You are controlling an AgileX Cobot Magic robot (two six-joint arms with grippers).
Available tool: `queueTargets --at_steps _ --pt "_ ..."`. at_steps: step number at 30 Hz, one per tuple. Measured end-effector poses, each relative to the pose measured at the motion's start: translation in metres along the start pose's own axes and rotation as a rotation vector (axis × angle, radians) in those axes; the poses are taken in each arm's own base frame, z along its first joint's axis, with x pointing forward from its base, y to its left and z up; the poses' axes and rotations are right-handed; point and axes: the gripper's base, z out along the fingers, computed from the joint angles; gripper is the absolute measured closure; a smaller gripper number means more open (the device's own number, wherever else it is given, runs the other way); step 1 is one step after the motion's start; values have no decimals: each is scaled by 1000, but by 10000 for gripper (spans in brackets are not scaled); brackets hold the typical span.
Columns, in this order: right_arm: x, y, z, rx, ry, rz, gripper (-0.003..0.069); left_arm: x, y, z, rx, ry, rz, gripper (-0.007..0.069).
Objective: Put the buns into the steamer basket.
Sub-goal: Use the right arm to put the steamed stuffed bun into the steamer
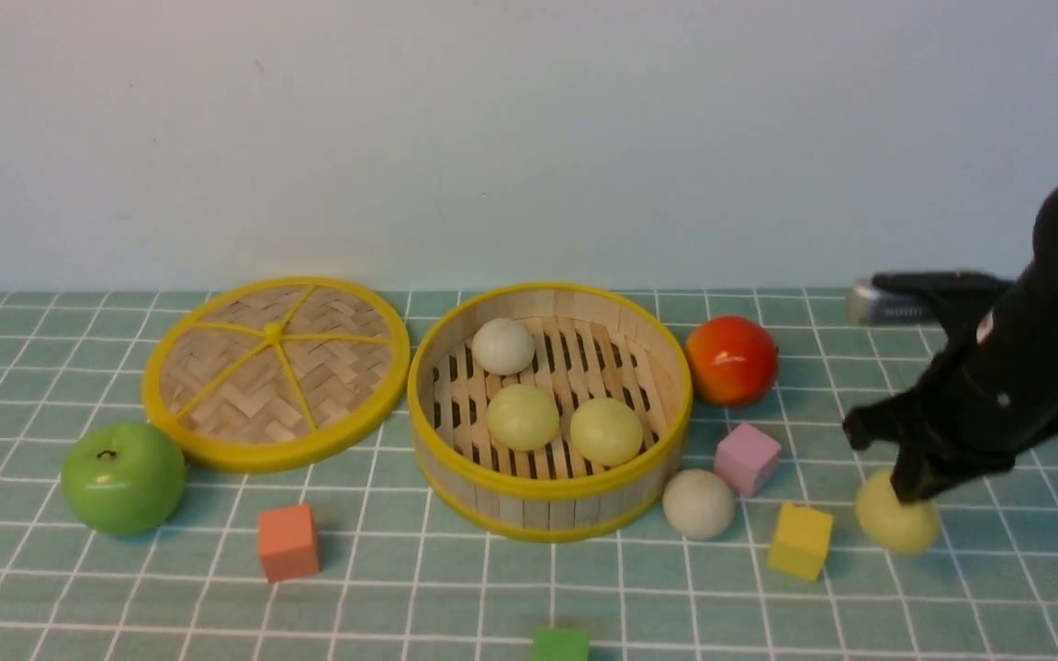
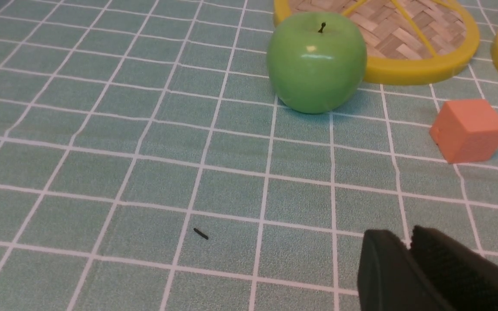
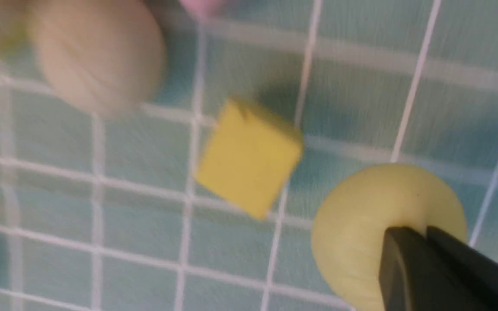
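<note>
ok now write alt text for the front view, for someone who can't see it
Round bamboo steamer basket holding three buns, two pale yellow-green and one off-white, with an off-white bun just outside it. At the right, a dark robot arm reaches over another yellow-green bun; a woven lid and green apple sit at the left.

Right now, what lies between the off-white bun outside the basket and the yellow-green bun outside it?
The yellow cube, as the front view shows.
</note>
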Motion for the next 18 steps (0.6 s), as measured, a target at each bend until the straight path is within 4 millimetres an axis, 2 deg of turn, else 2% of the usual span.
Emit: queueTargets --at_steps 2,3,6,9,10,13,18 --pt "-11 5 -11 -33 -48 -8 655 0 0 0 0 0 0 520" --pt "-25 14 -25 -80 -119 -30 655 0 0 0 0 0 0 517" --pt "-52 37 -36 -187 -251 -90 655 0 0 0 0 0 0 515" --pt "-65 54 -25 -239 -296 -131 655 0 0 0 0 0 0 515" --pt "-72 65 -11 -260 -301 -156 655 0 0 0 0 0 0 515" --pt "-81 80 20 -277 -263 -183 655 0 0 0 0 0 0 514" --pt "-91 89 57 -277 -241 -194 655 0 0 0 0 0 0 512"
